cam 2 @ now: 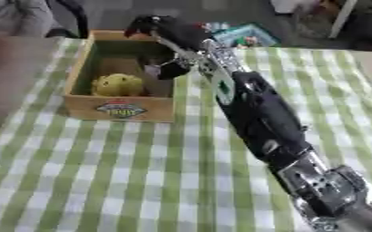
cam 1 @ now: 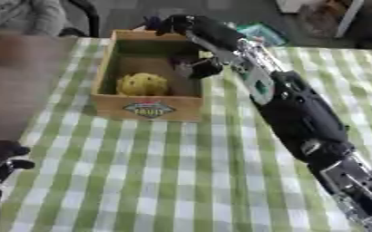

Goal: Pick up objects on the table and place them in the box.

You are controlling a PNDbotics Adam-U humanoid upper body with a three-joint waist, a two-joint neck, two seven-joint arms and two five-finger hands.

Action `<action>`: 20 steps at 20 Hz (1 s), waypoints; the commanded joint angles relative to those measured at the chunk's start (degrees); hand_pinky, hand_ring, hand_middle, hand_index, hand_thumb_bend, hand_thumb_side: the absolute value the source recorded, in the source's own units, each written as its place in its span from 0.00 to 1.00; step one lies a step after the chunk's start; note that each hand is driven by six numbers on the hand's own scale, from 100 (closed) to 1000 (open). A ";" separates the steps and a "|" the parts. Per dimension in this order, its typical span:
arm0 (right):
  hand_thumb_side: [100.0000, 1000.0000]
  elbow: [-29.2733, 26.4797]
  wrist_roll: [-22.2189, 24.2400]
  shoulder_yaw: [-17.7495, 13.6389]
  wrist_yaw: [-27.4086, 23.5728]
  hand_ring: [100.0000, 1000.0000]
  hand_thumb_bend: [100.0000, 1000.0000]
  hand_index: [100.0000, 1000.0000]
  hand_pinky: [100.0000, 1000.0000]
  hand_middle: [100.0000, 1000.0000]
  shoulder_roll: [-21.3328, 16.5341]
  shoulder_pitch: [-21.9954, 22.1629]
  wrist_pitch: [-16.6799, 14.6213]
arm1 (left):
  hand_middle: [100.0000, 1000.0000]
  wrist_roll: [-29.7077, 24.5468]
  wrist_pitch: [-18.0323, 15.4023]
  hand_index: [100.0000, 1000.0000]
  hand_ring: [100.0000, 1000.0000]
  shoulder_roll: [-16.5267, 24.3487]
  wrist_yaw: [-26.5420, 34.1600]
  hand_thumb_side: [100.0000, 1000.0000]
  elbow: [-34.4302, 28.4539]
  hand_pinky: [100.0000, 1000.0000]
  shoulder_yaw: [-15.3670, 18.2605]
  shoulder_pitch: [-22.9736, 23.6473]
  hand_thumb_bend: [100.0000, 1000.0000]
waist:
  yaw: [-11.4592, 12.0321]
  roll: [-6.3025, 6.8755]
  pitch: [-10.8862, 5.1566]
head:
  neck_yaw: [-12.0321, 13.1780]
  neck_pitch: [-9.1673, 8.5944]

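- The counter [cam 1: 181,181] carries a green-and-white checked cloth.
- The wooden box [cam 1: 148,108] stands at its far side, a label on its front wall.
- The right hand [cam 1: 191,27] reaches over the box's far right corner; whether its fingers hold anything cannot be told.
- The left hand [cam 1: 2,156] rests at the lower left, fingers open, holding nothing.
- A yellow object [cam 1: 143,84] lies inside the box, near the front wall.

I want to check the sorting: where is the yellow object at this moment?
The yellow object lies inside the wooden box, near its front wall, at the upper left of both views. The right hand hangs above the box's far right corner.
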 commanded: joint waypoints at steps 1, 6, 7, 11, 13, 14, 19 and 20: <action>0.13 -7.53 1.37 0.10 -9.17 0.67 0.00 0.78 0.56 0.69 -4.07 1.07 1.45 | 0.51 0.78 -0.37 0.46 0.59 0.48 -0.56 0.66 -0.42 0.49 1.12 0.15 0.00 | -1.12 0.39 -1.38 | 1.87 0.60; 0.22 -20.93 3.07 -1.14 -22.71 0.61 0.00 0.66 0.51 0.51 -7.85 8.75 5.71 | 0.51 1.97 -0.85 0.46 0.59 0.80 -1.09 0.66 -0.29 0.49 2.36 1.04 0.00 | -4.84 0.68 -1.45 | 4.50 0.75; 0.23 -23.38 3.24 -1.62 -24.50 0.60 0.00 0.64 0.50 0.48 -8.43 10.32 6.59 | 0.51 2.20 -0.94 0.46 0.59 0.87 -1.19 0.66 -0.29 0.49 2.57 1.20 0.00 | -5.38 0.73 -1.44 | 4.82 0.74; 0.26 -30.78 3.91 -3.50 -28.81 0.59 0.00 0.63 0.50 0.46 -9.41 16.69 9.48 | 0.51 3.01 -1.14 0.46 0.59 1.03 -1.50 0.67 -0.22 0.49 3.29 1.72 0.00 | -7.36 0.99 -1.37 | 6.02 0.76; 0.28 -33.09 4.24 -4.65 -29.70 0.58 0.00 0.62 0.49 0.44 -9.10 19.81 10.66 | 0.51 3.22 -1.19 0.46 0.59 1.05 -1.61 0.67 -0.17 0.49 3.44 1.82 0.00 | -8.23 1.17 -1.20 | 6.59 0.64; 0.28 -33.96 4.27 -5.22 -29.99 0.58 0.00 0.62 0.48 0.44 -8.86 21.19 11.22 | 0.51 3.31 -1.21 0.46 0.59 1.10 -1.65 0.67 -0.14 0.49 3.51 1.90 0.00 | -8.60 1.24 -1.14 | 6.78 0.67; 0.28 -37.48 4.24 -7.16 -29.60 0.58 0.00 0.66 0.48 0.47 -7.51 27.32 12.66 | 0.51 3.65 -1.36 0.46 0.59 1.11 -1.71 0.67 -0.09 0.49 3.80 2.17 0.00 | -9.93 1.45 -0.79 | 7.11 0.60; 0.28 -37.86 4.25 -7.56 -29.30 0.58 0.00 0.66 0.48 0.47 -7.08 28.49 12.86 | 0.51 3.69 -1.37 0.46 0.59 1.09 -1.74 0.67 -0.08 0.49 3.85 2.20 0.00 | -10.16 1.47 -0.69 | 7.16 0.56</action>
